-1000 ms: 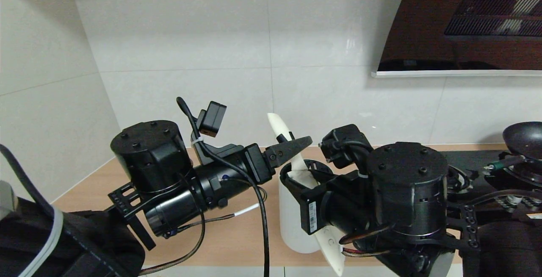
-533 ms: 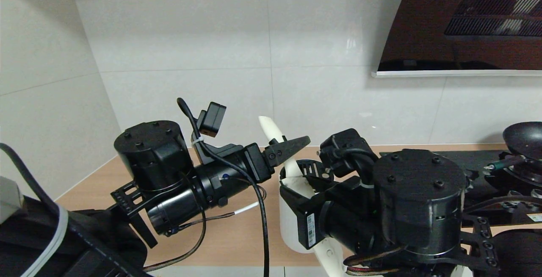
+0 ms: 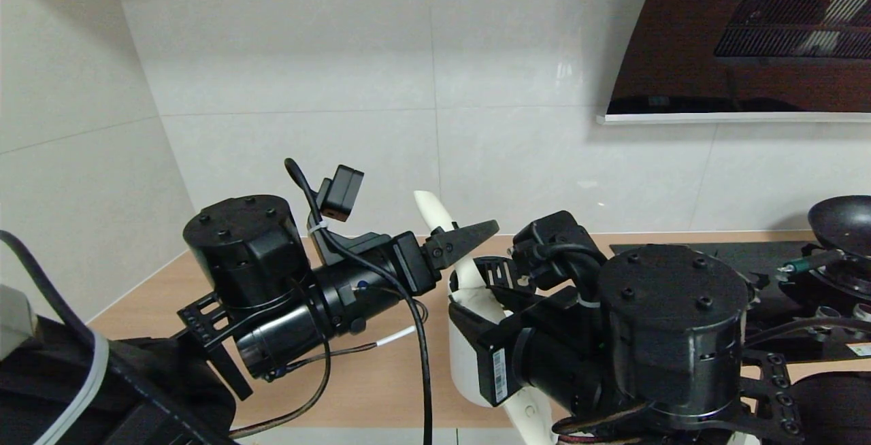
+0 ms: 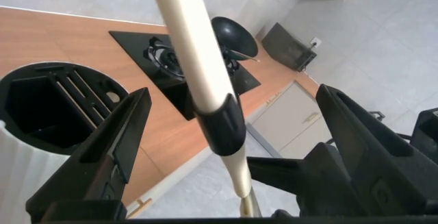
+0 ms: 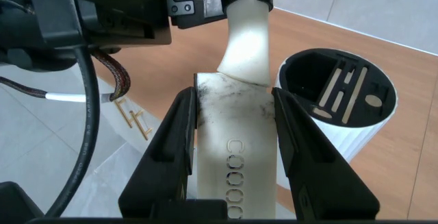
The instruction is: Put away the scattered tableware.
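1. Nearer than the white cylindrical utensil holder (image 3: 464,363), the right gripper (image 5: 234,102) was clamped on the broad blade of a cream plastic spatula (image 5: 236,159).
2. Above the holder, the left gripper (image 4: 231,97) had its jaws apart, flanking the spatula's handle.
3. Right of the holder lay a black hob (image 3: 762,254).

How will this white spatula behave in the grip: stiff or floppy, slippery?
Probably stiff: the spatula juts straight from the right gripper, which clamps its blade, with no visible sag. Its smooth, glossy handle looks slippery, so it might slide or pivot if bumped. The long handle beyond the grip likely adds leverage.
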Controlling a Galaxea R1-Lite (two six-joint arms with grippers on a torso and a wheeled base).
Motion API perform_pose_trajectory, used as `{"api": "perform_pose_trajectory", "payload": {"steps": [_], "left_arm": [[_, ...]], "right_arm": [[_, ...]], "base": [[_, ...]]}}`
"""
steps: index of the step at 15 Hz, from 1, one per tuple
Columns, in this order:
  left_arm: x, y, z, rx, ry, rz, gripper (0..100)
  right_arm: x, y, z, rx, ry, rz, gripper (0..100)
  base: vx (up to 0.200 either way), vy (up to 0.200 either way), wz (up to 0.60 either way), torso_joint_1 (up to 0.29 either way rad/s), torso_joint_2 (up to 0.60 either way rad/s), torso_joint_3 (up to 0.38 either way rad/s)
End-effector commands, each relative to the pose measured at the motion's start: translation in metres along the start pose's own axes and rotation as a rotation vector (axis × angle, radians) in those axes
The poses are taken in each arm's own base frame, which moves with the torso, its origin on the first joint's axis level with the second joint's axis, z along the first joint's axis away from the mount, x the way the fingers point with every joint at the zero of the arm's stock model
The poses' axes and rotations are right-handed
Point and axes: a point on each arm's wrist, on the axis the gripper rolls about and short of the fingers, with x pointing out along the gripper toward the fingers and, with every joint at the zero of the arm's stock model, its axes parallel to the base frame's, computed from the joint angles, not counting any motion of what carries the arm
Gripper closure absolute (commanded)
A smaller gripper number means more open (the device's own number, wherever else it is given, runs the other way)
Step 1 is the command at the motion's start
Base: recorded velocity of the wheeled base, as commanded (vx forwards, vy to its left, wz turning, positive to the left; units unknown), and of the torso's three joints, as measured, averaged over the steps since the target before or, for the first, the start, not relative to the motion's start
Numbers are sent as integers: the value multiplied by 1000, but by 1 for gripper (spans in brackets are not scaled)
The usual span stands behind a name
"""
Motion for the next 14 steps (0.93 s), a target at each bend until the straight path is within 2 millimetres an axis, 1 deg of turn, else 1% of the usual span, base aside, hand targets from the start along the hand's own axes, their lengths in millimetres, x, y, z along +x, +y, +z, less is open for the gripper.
{"api": "perform_pose_trajectory", "payload": {"steps": [1, 4, 5, 14], "left_arm": [[0, 0, 0, 0, -1, -1, 0], [0, 0, 0, 0, -1, 1, 0], [0, 0, 0, 0, -4, 3, 100], [0, 0, 0, 2, -5, -5, 100]], "right_arm": [[0, 0, -1, -1, 3, 0, 100], [-1, 1, -2, -5, 7, 5, 100], [-1, 1, -2, -5, 7, 5, 100], [-1, 1, -2, -4, 6, 4, 100]], "base": [[0, 0, 0, 0, 0, 0], [0, 0, 0, 0, 0, 0], [0, 0, 0, 0, 0, 0], [0, 0, 0, 0, 0, 0]]}}
